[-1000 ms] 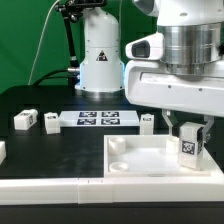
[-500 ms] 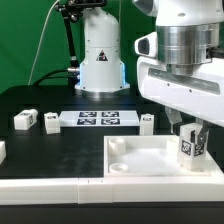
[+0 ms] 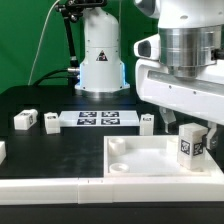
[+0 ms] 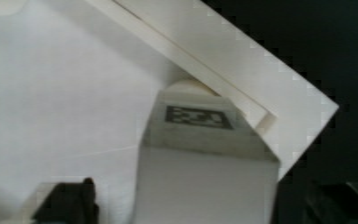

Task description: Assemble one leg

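Note:
A leg (image 3: 192, 144), a small white post with a tag on its face, stands upright in the near right corner of the large white recessed panel (image 3: 140, 160). My gripper (image 3: 188, 124) hangs right above it, fingers astride its top. In the wrist view the leg (image 4: 208, 150) runs between my two dark fingers (image 4: 69, 200), with a gap showing on one side, so the gripper (image 4: 202, 208) is open. The leg's foot meets the panel's corner (image 4: 247, 95).
The marker board (image 3: 97, 119) lies behind the panel. More legs lie around it: two on the exterior view's left (image 3: 26, 120) (image 3: 51, 122), one at its right end (image 3: 147, 122), one at the left edge (image 3: 2, 150). A white robot base (image 3: 100, 55) stands at the back.
The gripper has opened wider. More of the leg's top shows, and the leg has stayed upright in the panel corner.

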`<state>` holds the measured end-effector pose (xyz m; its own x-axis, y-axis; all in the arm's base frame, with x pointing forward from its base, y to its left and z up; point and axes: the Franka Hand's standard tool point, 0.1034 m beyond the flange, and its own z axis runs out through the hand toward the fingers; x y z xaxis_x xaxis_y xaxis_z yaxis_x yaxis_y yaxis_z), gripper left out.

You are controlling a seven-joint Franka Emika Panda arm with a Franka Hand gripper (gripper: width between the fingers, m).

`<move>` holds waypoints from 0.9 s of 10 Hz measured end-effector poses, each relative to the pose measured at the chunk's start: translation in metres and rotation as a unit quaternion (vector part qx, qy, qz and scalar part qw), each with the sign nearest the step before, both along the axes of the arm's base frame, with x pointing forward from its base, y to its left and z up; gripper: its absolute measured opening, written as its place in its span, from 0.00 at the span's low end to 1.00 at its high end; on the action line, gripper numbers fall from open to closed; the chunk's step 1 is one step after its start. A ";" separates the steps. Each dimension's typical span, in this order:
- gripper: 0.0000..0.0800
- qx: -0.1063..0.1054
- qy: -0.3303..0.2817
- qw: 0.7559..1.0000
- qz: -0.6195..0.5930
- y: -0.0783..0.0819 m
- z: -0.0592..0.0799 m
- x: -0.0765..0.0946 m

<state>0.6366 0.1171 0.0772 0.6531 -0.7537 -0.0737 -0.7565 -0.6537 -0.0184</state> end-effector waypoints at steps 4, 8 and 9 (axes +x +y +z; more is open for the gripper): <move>0.81 0.005 -0.010 0.978 0.206 0.003 0.000 -0.001; 0.81 0.008 -0.020 0.922 0.386 0.009 0.002 -0.001; 0.81 0.010 -0.024 0.898 0.440 0.007 0.002 -0.001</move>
